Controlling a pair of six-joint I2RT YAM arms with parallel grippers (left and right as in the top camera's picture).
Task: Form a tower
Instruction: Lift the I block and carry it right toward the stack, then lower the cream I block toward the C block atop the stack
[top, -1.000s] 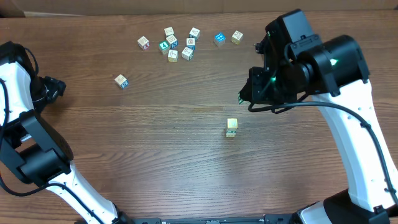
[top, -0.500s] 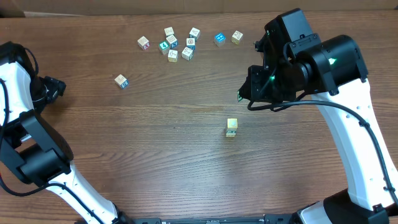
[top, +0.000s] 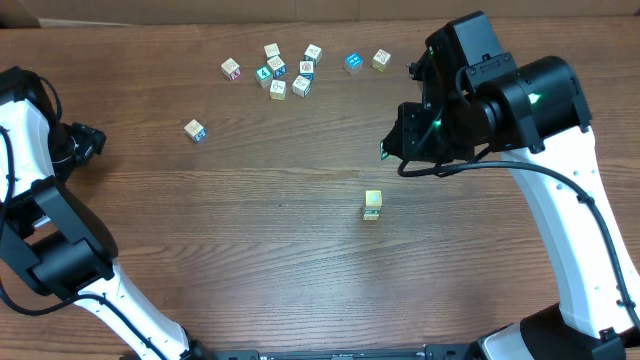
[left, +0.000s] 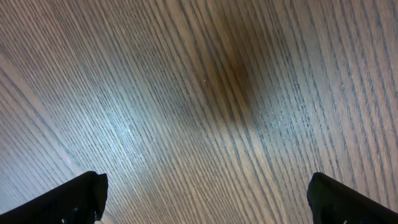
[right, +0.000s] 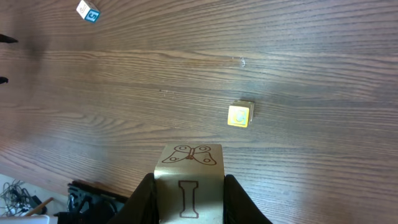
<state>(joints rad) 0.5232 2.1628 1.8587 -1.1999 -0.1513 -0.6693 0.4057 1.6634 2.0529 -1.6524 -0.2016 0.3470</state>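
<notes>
The left gripper (left: 205, 200) hung over bare wood at the left of the surface (top: 250, 250). Its fingers (left: 74, 198) were spread wide with nothing between them, so it had no part in the build at this moment.

Closer in, near the middle of the surface, stood the tower (top: 372, 205). It was narrow, upright and cream on top. It looked about two cubes high, though the count could not be read with certainty from above. That short stack was all the finished work on show.

Just beyond it and to the right, apart from the stack, the right gripper (right: 188, 208) had its fingers (right: 142, 200) pinching the butterfly cube (right: 188, 171), a pale block marked with a butterfly and a letter I. The cube was carried clear of the tower and not yet placed on it, so the step in hand appeared to be bringing it over the cream top.

Further off, a lone cube (top: 194, 130) lay on the left. Along the far side lay a cluster of cubes (top: 280, 72), a blue cube (top: 353, 63) and a pale cube (top: 381, 59). By that reckoning the task was at an early stage, with most of the stacking left to do.
</notes>
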